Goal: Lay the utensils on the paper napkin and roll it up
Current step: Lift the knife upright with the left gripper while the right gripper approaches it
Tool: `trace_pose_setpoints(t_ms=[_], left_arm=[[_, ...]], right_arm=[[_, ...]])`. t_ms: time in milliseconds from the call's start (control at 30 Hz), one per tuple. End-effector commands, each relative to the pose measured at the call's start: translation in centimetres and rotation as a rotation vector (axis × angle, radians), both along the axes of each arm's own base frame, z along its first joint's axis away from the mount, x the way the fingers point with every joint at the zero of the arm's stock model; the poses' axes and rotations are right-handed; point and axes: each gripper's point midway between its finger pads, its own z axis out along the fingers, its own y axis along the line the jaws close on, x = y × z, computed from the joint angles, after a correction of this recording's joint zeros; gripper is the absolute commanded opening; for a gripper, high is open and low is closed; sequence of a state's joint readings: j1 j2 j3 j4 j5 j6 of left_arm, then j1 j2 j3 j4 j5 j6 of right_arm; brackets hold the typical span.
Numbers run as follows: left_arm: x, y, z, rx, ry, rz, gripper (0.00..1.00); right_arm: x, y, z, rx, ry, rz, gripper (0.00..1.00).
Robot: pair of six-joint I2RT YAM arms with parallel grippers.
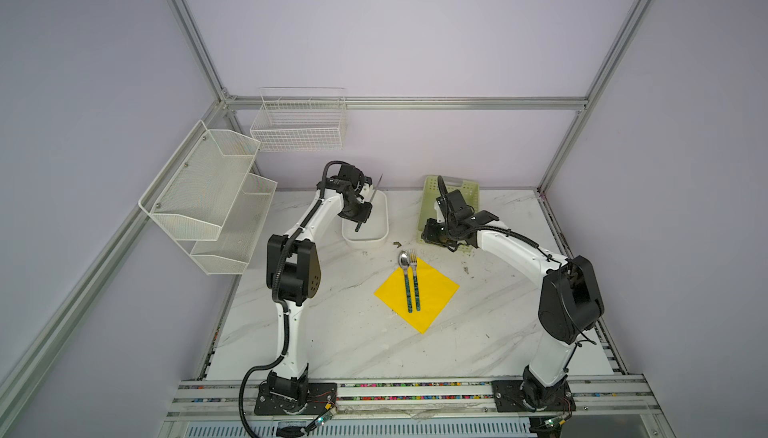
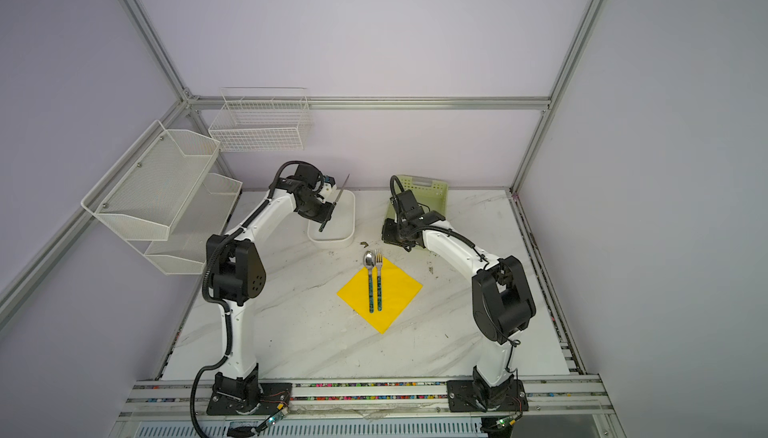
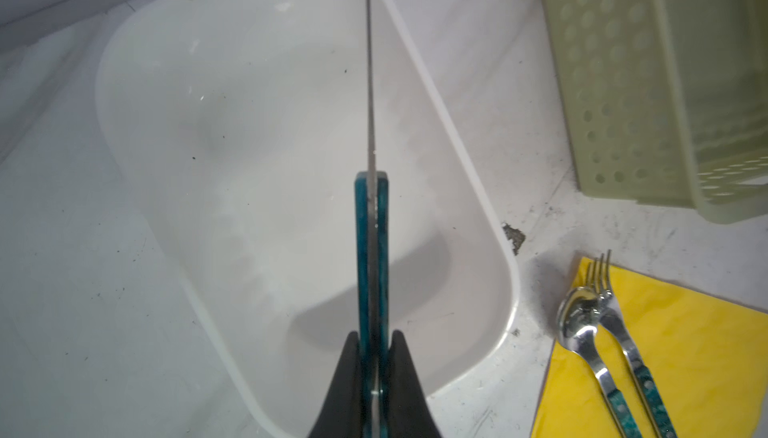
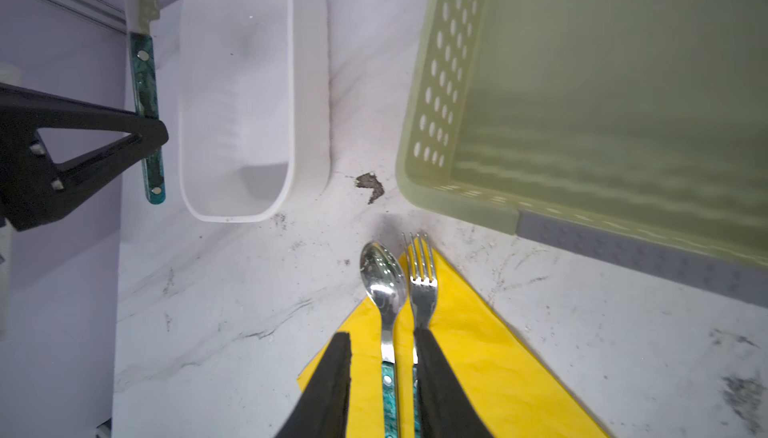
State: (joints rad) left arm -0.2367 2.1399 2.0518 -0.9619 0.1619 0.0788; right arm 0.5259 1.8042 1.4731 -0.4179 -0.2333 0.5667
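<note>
— While your left hand (image 3: 375, 334) is clamped on the knife (image 3: 371, 224) by its teal handle, above the white tub (image 3: 249, 124), you are on the last placing step, I'd say. The spoon (image 1: 403, 259) and fork (image 1: 413, 258) already lie side by side on the paper napkin (image 1: 436, 294).

— Agreed. Your right hand (image 4: 383, 334) hovers over their necks with its jaws apart, gripping nothing, near the green basket (image 4: 582, 83).

— And where does the napkin sit, for your aim?

— Flat on the worktop (image 1: 332, 332), between your two arms, turned like a diamond. The handles run down its middle; bowl and tines overhang the far corner.

— So your next move calls for this: carry the knife over, turn it parallel to the other two, and lay it close beside them. Let go low so it doesn't bounce.

— Mind the sheet, too. It's thin, bright yellow and slightly creased, and it looks light enough to skid or crumple if you drag metal across it.
</note>
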Motion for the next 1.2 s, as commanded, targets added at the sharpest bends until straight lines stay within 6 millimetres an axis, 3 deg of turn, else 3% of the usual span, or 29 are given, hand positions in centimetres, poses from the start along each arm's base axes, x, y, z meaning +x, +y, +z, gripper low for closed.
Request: trace_pose_setpoints(t_ms=[0, 100, 267, 600, 733, 1167], left_arm=[[-0.4, -2.4, 8.0, -0.146, -0.144, -0.050, 0.00], [-1.5, -3.5, 9.6, -0.198, -0.158, -0.076, 0.00], [-3.6, -5.3, 11.4, -0.255, -0.175, -0.109, 0.00], [-5.8, -7.1, 12.4, -0.308, -0.179, -0.117, 0.00], [-6.0, -7.1, 12.4, -0.313, -0.179, -0.111, 0.00], [-7.3, -8.4, 13.6, -0.370, -0.183, -0.152, 0.00]], right_arm=[[0.9, 2.8, 6.0, 0.228, -0.118, 0.046, 0.33], [1.3, 4.6, 8.4, 0.367, -0.149, 0.055, 0.35], [2.5, 6.7, 10.2, 0.452, -0.173, 0.069, 0.36], [3.5, 7.8, 14.7, 0.613, -0.258, 0.064, 0.38], [3.5, 7.7, 15.2, 0.627, -0.274, 0.058, 0.39], [4.0, 9.1, 14.2, 0.654, -0.237, 0.094, 0.38]])
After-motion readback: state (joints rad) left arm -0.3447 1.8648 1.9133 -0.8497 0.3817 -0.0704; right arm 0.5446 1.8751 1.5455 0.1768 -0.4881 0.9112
